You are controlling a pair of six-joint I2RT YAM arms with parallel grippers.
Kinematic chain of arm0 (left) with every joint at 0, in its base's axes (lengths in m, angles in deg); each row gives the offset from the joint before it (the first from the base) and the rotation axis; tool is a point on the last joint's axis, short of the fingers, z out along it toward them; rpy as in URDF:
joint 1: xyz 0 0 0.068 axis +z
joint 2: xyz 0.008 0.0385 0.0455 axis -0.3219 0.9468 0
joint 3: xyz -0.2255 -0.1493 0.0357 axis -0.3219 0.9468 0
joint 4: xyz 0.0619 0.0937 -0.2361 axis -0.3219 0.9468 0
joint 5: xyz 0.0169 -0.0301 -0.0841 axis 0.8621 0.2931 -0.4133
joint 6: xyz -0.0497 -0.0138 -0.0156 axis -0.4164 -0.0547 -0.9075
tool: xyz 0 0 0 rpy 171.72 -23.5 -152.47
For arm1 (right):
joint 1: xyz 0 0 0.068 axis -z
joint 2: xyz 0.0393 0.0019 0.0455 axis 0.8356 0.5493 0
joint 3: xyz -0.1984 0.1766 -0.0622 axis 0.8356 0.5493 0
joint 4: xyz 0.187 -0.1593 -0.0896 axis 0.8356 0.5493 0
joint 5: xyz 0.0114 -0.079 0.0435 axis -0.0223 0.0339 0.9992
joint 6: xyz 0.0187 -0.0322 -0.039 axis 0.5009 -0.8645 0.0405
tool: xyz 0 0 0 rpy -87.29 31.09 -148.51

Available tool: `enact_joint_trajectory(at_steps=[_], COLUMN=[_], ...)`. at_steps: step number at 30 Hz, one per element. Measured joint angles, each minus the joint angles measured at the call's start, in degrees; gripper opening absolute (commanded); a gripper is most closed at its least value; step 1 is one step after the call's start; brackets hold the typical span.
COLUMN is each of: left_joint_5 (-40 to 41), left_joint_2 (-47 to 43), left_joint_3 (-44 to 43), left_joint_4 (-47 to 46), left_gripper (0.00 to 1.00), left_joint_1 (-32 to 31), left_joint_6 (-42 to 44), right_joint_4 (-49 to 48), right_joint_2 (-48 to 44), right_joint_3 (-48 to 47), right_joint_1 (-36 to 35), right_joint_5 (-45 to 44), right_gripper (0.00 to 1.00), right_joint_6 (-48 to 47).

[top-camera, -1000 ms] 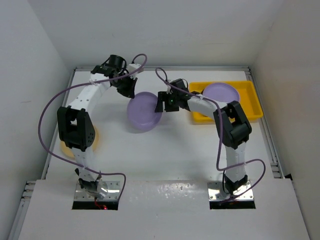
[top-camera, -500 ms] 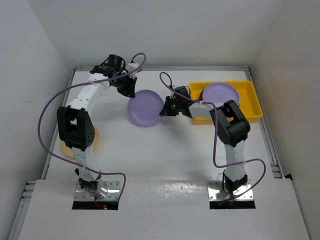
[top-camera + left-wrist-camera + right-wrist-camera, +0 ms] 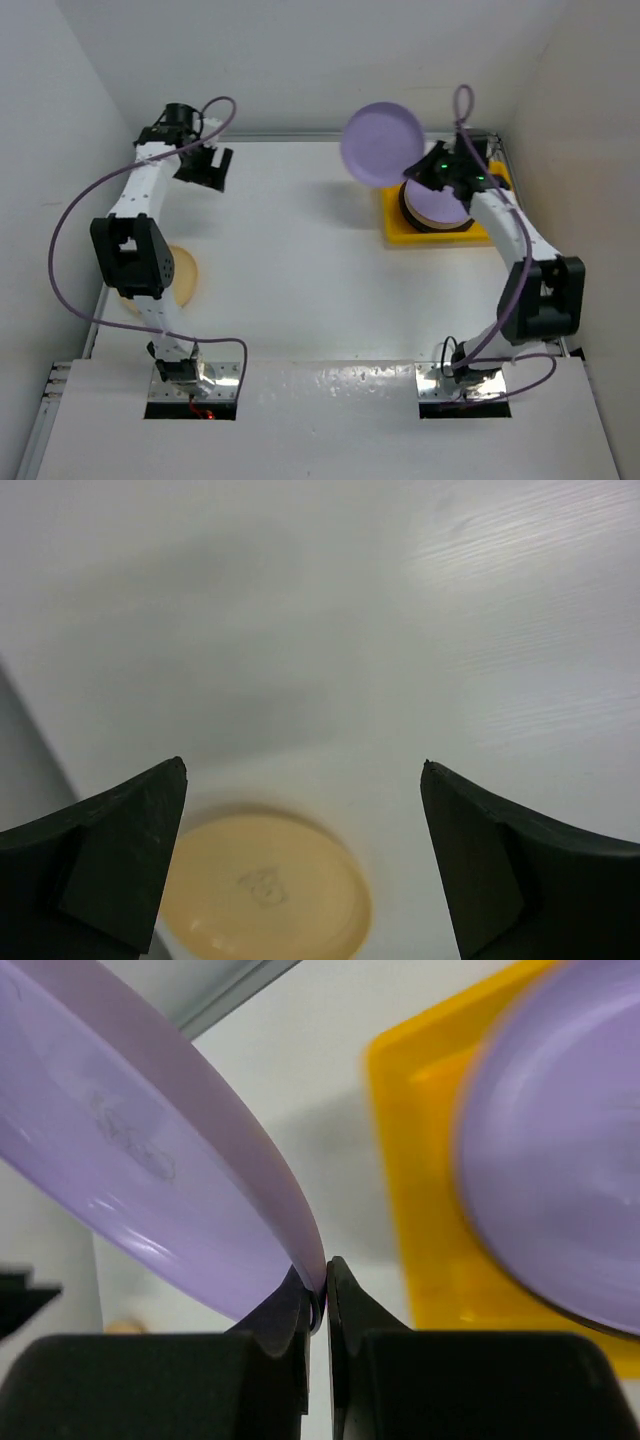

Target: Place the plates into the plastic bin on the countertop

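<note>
Over the left end of the plastic bin (image 3: 392, 228) we find a lilac plate (image 3: 381, 143) held aloft and tilted, its rim pinched tight by the right fingers (image 3: 296, 1312). It extends leftward from them, and the bin's stack (image 3: 437, 210) sits below. The left fingers (image 3: 120, 840) gape wide, empty. A tan-yellow plate (image 3: 180, 275) lies on the worktop (image 3: 300, 270).

No word, number or brand can be read in any view. The tan-yellow plate (image 3: 265, 890) lying on the table (image 3: 450, 630), seen from the left wrist, bears a small raised mark at its middle, too blurred to make out. The lilac plate (image 3: 130, 1150), close up in the right wrist view, shows a faint stamped patch on its surface, likewise illegible.
</note>
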Motion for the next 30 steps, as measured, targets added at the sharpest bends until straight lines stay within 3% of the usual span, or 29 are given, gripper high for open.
enact_joint_trajectory(at_steps=[7, 12, 14, 16, 17, 18, 23, 26, 27, 29, 30], left_joint_5=[9.31, 12.74, 13.29, 13.62, 13.77, 13.94, 14.69, 14.25, 13.9, 13.25, 13.29], left_joint_2=[-3.19, -3.17, -3.17, -3.15, -3.15, -3.1, -2.69, -1.75, -1.4, -0.79, -0.74], left_joint_3=[14.45, 21.84, 23.21, 24.37, 24.92, 25.59, 31.52, 34.29, 34.91, 35.28, 35.28], left_joint_4=[-0.44, -0.24, -0.68, -1.49, -1.95, -2.58, -5.62, -6.27, -6.4, -5.97, -6.1], left_gripper=[1.0, 1.0, 1.0, 1.0, 1.0, 1.0, 1.0, 0.93, 0.81, 0.69, 0.48], left_joint_1=[17.97, 26.01, 28.06, 29.7, 30.36, 30.97, 31.95, 32.22, 32.44, 33.09, 33.35], left_joint_6=[-1.05, -0.04, 0.55, 1.38, 1.64, 2.01, 4.63, 5.84, 6.14, 7.06, 7.45], right_joint_4=[13.4, 20.17, 21.29, 22.14, 22.43, 22.62, 24.85, 26.49, 26.86, 26.97, 27.23], right_joint_2=[-3.41, 2.25, 4.5, 6.45, 7.15, 7.69, 9.55, 9.77, 9.6, 8.59, 7.69], right_joint_3=[1.22, 0.26, -0.13, -0.22, -0.26, -0.35, -2.67, -5.18, -6.01, -6.64, -6.64], right_joint_1=[20.35, 24.0, 24.13, 24.13, 24.13, 24.13, 24.11, 24.04, 23.82, 23.45, 23.1], right_joint_5=[-1.36, 0.26, 0.83, 1.44, 1.68, 1.79, -0.26, -2.12, -3.28, -5.46, -6.45], right_gripper=[0.0, 0.02, 0.11, 0.35, 0.56, 0.63, 0.7, 0.7, 0.7, 0.7, 0.7], right_joint_6=[2.38, 2.54, 2.51, 2.6, 2.43, 2.14, -0.24, -2.51, -3.41, -4.98, -5.84])
